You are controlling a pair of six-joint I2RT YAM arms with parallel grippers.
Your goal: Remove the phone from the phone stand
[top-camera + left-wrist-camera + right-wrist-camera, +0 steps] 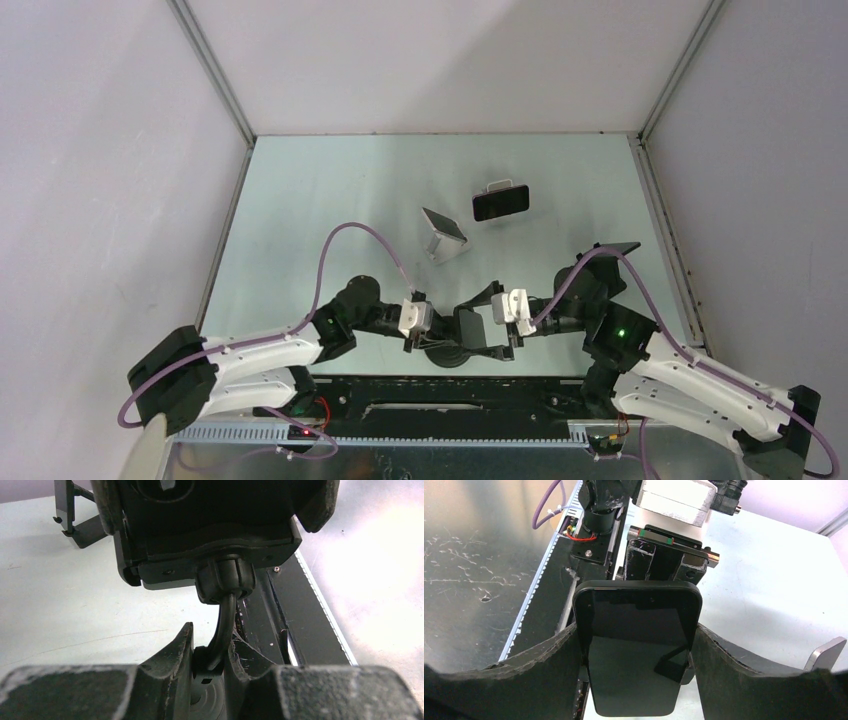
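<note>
Pale table [330,190]: arms fold inward; right pincer [639,652] clamps phone [639,625], left pincer [210,657] stand [210,530]

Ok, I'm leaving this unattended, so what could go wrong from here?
The right gripper pinches the phone only by its smooth side edges, so it may slip as it lifts. The left gripper holds the phone stand only at its thin neck, so the stand could twist or tip if the phone sticks.
</note>
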